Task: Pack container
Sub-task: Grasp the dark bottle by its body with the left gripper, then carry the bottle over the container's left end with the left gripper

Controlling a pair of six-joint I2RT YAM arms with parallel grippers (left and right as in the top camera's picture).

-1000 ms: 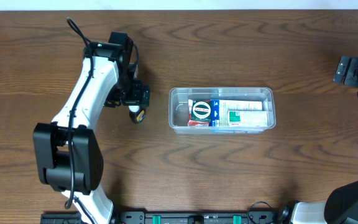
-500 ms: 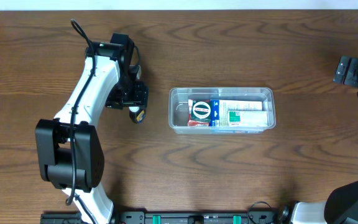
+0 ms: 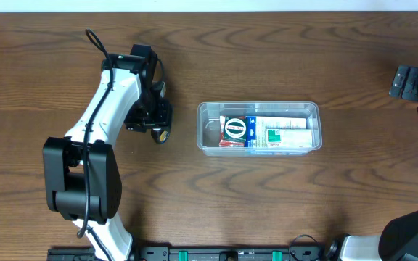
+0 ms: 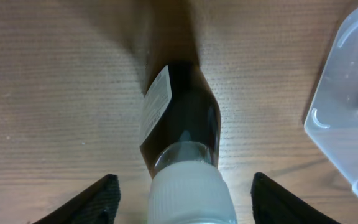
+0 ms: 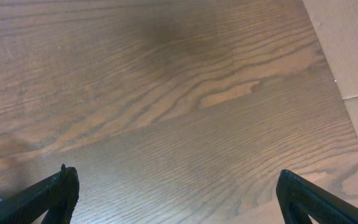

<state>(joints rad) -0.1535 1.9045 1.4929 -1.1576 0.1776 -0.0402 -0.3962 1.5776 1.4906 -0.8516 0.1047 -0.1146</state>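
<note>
Over wood-grain table (image 3: pixel 267 203): straddles white-capped bottle (image 4: pixel 182 118) with left gripper (image 4: pixel 184 182) spread, beside clear container (image 3: pixel 258 147); right gripper (image 5: pixel 176 174) splayed near right edge.

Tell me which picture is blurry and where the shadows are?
Left wrist view: the dark bottle sits very close, its white cap soft and out of focus, a shadow beyond it. Right wrist view: a dim patch on the table near the top. Overhead view: sharp and evenly lit.

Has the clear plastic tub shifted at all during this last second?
No. The container lies at the same spot against the table's wood grain and far edge in the overhead view.
</note>
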